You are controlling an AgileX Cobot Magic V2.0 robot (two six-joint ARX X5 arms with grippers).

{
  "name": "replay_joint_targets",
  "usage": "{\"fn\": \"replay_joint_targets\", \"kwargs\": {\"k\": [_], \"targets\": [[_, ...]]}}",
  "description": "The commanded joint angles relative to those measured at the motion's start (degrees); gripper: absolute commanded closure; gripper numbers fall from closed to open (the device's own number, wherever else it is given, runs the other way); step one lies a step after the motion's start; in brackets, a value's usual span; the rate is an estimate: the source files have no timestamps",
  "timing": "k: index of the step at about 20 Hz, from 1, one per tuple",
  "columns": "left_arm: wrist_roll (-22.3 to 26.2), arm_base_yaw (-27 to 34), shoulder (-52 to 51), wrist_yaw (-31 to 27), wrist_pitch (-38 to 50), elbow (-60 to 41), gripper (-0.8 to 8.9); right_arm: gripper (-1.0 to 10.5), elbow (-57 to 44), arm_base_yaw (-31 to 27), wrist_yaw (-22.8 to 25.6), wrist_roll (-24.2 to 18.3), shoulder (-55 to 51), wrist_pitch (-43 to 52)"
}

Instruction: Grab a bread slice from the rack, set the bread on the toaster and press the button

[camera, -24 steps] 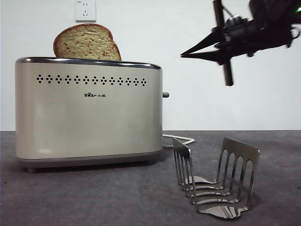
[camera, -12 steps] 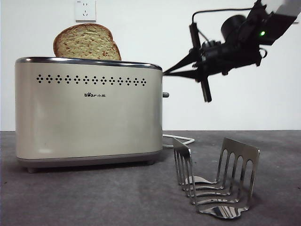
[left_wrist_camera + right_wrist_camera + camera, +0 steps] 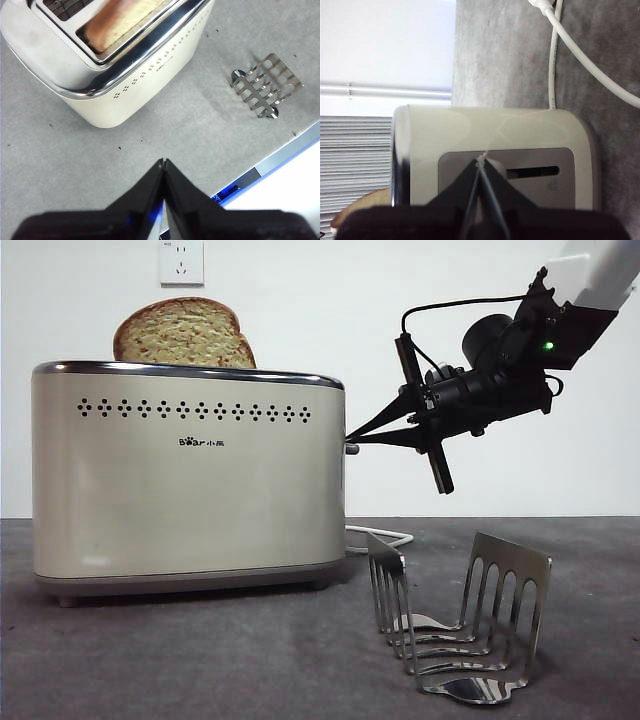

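One steel rack (image 3: 460, 625) stands nearest on the grey bench (image 3: 200, 660), empty, its two slotted end plates upright and joined by curved wires; in the left wrist view it (image 3: 266, 85) lies well apart from the toaster. Behind it and to one side sits one cream toaster (image 3: 188, 480), with a single row of dot-pattern holes and a chrome top rim. One slice of bread (image 3: 184, 333) stands upright in a toaster slot, its rounded crust rising above the rim; from above, its browned edge (image 3: 125, 22) fills the nearer of two slots. One white cord (image 3: 380, 537) trails from behind the toaster across the bench. The right tool (image 3: 350, 437), jaws pressed together to a point, reaches level to the toaster's narrow side, its tip at the one small dark button (image 3: 352, 448); whether it touches cannot be told. The left tool (image 3: 163, 162), jaws together, hangs high above the bench. One wall socket (image 3: 181, 261) is farthest back.
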Motion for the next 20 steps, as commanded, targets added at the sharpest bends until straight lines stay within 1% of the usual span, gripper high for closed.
{"fn": "replay_joint_targets", "kwargs": {"k": [1, 6, 8, 11, 15, 20], "targets": [[-0.52, 0.2, -0.13, -0.02, 0.17, -0.28, 8.17, 9.5, -0.15, 0.13, 1.46, -3.65, 1.53, -2.69], [-0.52, 0.2, -0.13, -0.02, 0.17, -0.28, 8.18, 9.5, -0.15, 0.15, 2.12, -7.69, 1.53, -7.76], [-0.52, 0.2, -0.09, -0.02, 0.2, -0.28, 8.18, 9.5, -0.15, 0.52, 2.82, -8.57, 1.53, -8.87], [-0.52, 0.2, -0.04, -0.02, 0.17, -0.28, 8.18, 9.5, -0.15, 0.83, 3.74, -8.63, 1.53, -9.16], [-0.55, 0.2, -0.04, -0.02, 0.17, -0.28, 8.18, 9.5, -0.15, 0.83, 6.27, -8.66, 1.53, -9.11], [-0.52, 0.2, -0.02, -0.02, 0.2, -0.28, 8.18, 9.5, -0.15, 0.9, 6.23, -8.66, 1.6, -9.44]]}}
